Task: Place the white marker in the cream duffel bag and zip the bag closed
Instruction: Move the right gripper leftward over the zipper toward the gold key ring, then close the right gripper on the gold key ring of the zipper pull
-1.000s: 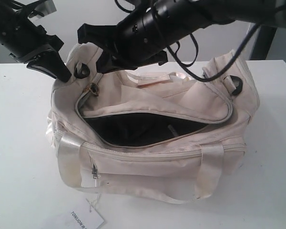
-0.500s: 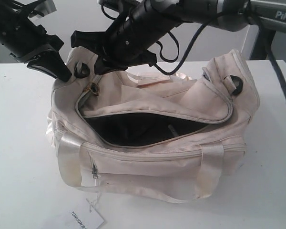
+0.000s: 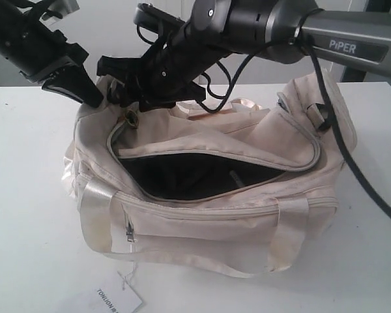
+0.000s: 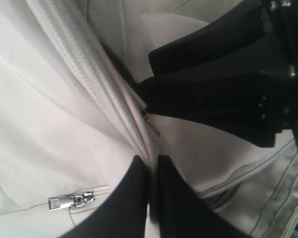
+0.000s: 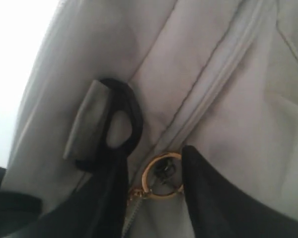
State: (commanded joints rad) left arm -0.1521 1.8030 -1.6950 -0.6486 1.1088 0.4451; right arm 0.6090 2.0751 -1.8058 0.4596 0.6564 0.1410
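One step seemed done, since outside the marker (image 3: 235, 178) apparently lay inside the gaping bag (image 3: 202, 228); the left claw (image 4: 150, 171) clenched the bag's seam, and the right claw (image 5: 154, 163) stood released astride the bag's ring pull (image 5: 161, 176), zipping not yet done.
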